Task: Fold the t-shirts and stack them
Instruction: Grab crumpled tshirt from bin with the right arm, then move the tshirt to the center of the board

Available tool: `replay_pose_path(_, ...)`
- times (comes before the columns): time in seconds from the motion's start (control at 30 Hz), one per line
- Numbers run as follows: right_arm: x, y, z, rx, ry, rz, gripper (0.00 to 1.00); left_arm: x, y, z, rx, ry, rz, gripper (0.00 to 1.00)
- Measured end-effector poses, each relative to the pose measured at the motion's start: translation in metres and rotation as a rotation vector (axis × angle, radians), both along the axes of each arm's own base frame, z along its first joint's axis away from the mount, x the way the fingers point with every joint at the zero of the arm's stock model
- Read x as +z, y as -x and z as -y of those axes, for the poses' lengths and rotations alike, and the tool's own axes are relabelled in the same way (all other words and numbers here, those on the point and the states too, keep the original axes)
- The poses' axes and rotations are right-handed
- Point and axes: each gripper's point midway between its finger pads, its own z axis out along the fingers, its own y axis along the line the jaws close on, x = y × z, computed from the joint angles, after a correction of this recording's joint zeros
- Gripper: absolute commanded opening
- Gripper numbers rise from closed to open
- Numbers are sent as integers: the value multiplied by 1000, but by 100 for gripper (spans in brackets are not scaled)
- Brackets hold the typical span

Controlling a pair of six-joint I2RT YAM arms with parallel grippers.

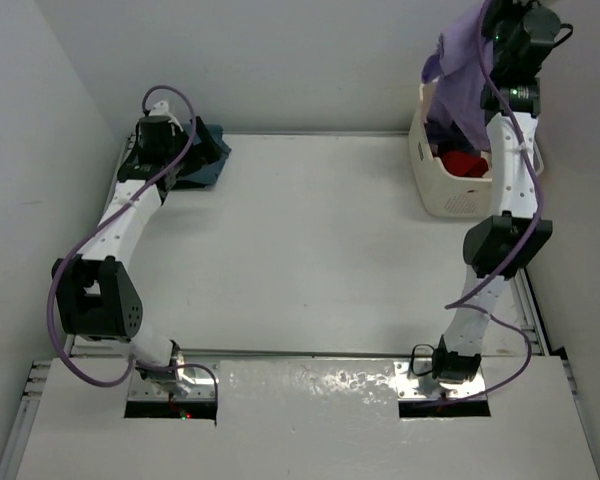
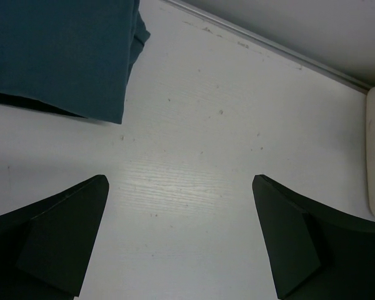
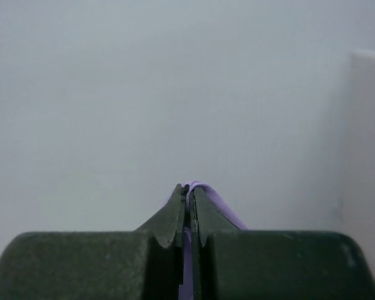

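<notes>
- Overhead view: my right tool (image 1: 498, 30) is held high above the cream laundry basket (image 1: 435, 195). The lavender t-shirt (image 1: 460, 75) hangs from the tool down towards the basket. I cannot tell where its lower end lies.
- Right wrist view: only here do I see the grip itself. The jaws are pressed together on a thin fold of the lavender cloth, with plain wall beyond the tool.
- Overhead view only: the red t-shirt (image 1: 465, 162) lies inside the basket, below the right tool and just beside the hanging cloth.
- Overhead view: my left tool (image 2: 180, 180) is over the far left corner of the counter (image 1: 310, 230), near the teal-blue t-shirt (image 2: 62, 50). From above its open jaws show to the right of the wrist.
- Left wrist view: the jaws stand spread wide with only bare counter between them. The teal-blue t-shirt, its edges layered, lies ahead and to the left of the tool, apart from both fingers. A corner of the basket shows far to the tool's right.
</notes>
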Motion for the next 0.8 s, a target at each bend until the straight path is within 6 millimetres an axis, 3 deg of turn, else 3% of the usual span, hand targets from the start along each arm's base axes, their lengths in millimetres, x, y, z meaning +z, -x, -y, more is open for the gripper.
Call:
replay_pose_path(0.07,32,12,-33,117,42,47,0,5,5,1,-5,3,16,100)
replay_pose_path(0.13,51,28,-74,254,82,65,0,10,9,1,-7,5,33,100)
replay_pose_path(0.17,54,41,-113,369,109,55,0,11,10,1,-7,5,37,100)
replay_pose_path(0.2,56,48,-133,424,127,52,0,11,12,1,-7,5,39,100)
replay_pose_path(0.23,59,62,-169,518,155,44,0,11,13,1,-7,5,41,100)
replay_pose_path(0.3,68,97,-246,717,210,64,0,9,17,1,-7,5,41,100)
replay_pose_path(0.37,78,139,-310,904,246,105,0,6,24,1,-7,7,40,100)
replay_pose_path(0.43,98,182,-351,1053,254,179,0,3,33,2,-8,14,41,100)
replay_pose_path(0.5,128,217,-362,1143,239,282,0,1,44,2,-9,21,46,100)
replay_pose_path(0.63,170,250,-352,1191,197,427,0,3,58,2,1,31,63,100)
replay_pose_path(0.73,164,253,-351,1206,172,404,0,7,67,-1,19,31,81,100)
replay_pose_path(0.8,135,245,-350,1186,154,318,0,9,72,-5,40,25,87,100)
